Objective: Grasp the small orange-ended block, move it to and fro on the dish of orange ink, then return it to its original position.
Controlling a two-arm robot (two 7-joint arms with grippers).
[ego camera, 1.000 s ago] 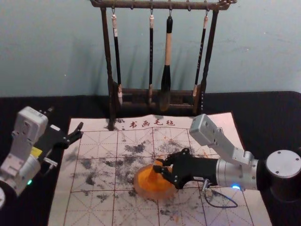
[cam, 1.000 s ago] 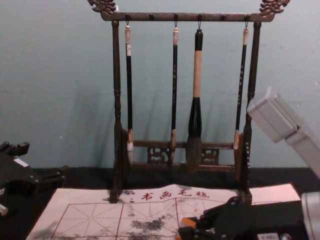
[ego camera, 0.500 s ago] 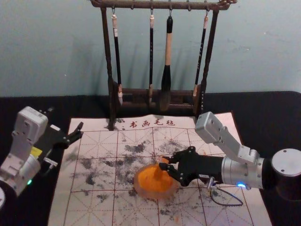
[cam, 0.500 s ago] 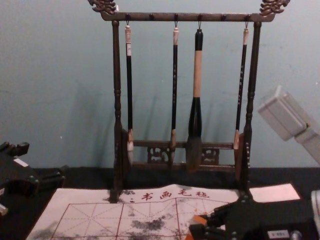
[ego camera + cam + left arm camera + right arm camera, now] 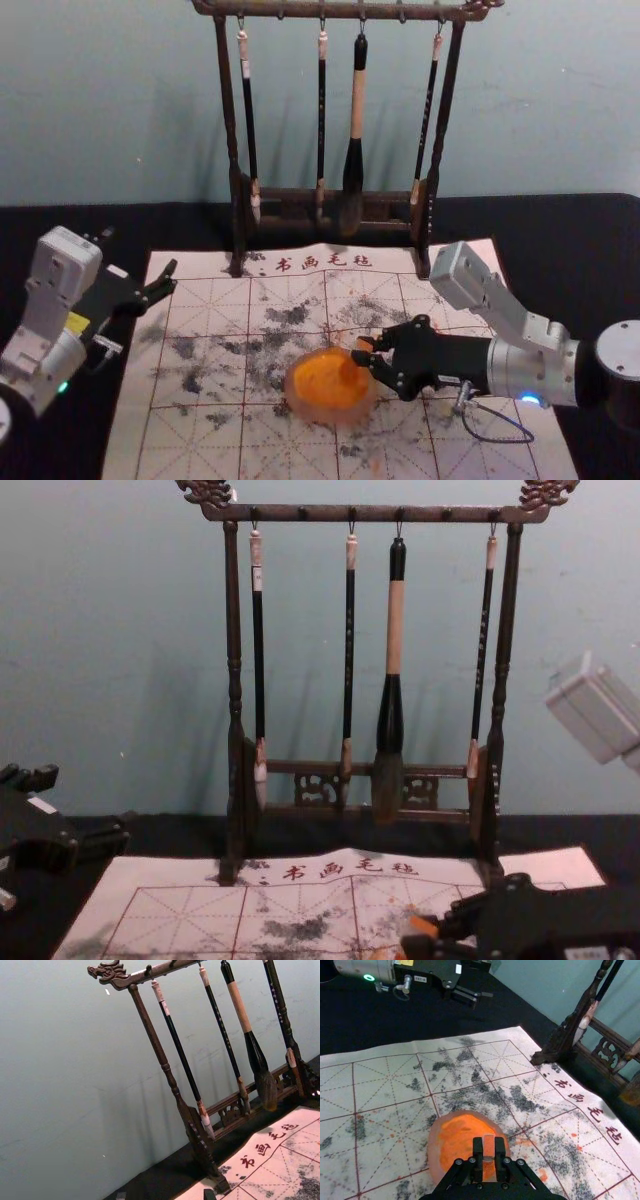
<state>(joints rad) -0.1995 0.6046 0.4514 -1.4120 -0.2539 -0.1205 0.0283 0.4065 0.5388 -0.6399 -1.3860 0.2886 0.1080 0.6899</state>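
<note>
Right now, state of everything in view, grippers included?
Right gripper: shut on block
Left gripper: open, holding nothing
Block: held, orange-stained; ink contact unclear
Dish: on mat, holding orange ink
Mat: spread, stained black and orange
Four brushes: hanging
Rack: upright

Lighting's kinda dim tbh, w/ faint soft shadows (image 5: 170, 720) on the wall (image 5: 120, 630) left of the brush rack (image 5: 235, 660). Felt calligraphy mat (image 5: 180, 440) reads brightest, black tablecloth (image 5: 50, 225) loses most detail imo. Blue LED (image 5: 529, 398) glows on the right, green LED (image 5: 63, 386) on the left fwiw.
</note>
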